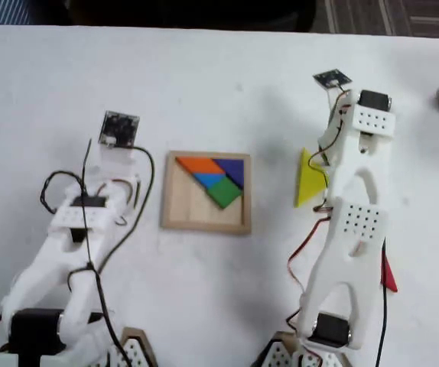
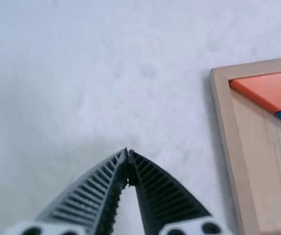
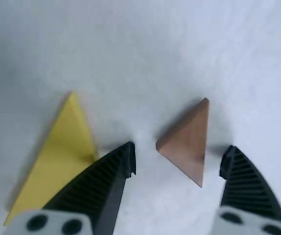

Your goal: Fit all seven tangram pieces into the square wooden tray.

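Surface: matte white table (image 1: 204,84); you see it under both arms.
Tray: square wooden tray (image 1: 204,226) of pale grained wood with a raised rim. It lies flat on the table between the two arms.
Tray contents: flat orange parallelogram (image 1: 196,164), dark blue piece (image 1: 235,170), light blue triangle (image 1: 210,180) and green square (image 1: 224,193). They are packed edge to edge in the far part of the tray, and bare wood floor shows in the near part.
Right gripper: right gripper (image 3: 178,157) has its ribbed black fingers spread wide and grips nothing.
Piece between fingers: small brown wooden triangle (image 3: 187,142) lies flat on the table in the gap. It is clear of both fingers, with a sharp corner pointing away from the wrist.
Piece beside finger: large yellow triangle (image 3: 62,147) is smooth and flat, just outside the gap. One finger overlaps its corner in the right wrist view. From above, you find it between the tray and the right arm.
Left gripper: left gripper (image 2: 128,156) has its toothed fingers pressed together tip to tip over bare table, with the tray corner off to one side.
Loose piece: red piece (image 1: 388,277) is pointed and partly hidden beside the right arm, well apart from the tray.
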`<state>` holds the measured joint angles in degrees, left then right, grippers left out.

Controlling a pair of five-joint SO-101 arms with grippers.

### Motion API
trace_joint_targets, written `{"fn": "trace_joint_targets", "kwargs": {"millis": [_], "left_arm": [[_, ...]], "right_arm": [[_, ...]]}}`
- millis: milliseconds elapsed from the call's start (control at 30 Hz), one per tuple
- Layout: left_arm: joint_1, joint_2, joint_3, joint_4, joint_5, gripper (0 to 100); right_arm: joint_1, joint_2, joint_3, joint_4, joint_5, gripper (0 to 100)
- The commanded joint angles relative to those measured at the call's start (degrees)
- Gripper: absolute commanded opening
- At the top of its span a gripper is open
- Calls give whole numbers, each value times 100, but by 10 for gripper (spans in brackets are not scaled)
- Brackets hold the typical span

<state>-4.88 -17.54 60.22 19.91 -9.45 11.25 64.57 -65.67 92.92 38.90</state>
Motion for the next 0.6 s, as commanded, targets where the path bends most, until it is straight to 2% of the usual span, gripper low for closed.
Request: {"fn": "trace_joint_targets", "kwargs": {"millis": [0,267,567], "left_arm": [[31,22,-290,-141,-53,24],[31,22,-290,-141,-53,24],[31,22,-290,-141,-53,24]], "right_arm": [[22,66,-316,-13,79,246],[13,110,-316,-101,79,167],[40,84,-334,-57,44,163]]}}
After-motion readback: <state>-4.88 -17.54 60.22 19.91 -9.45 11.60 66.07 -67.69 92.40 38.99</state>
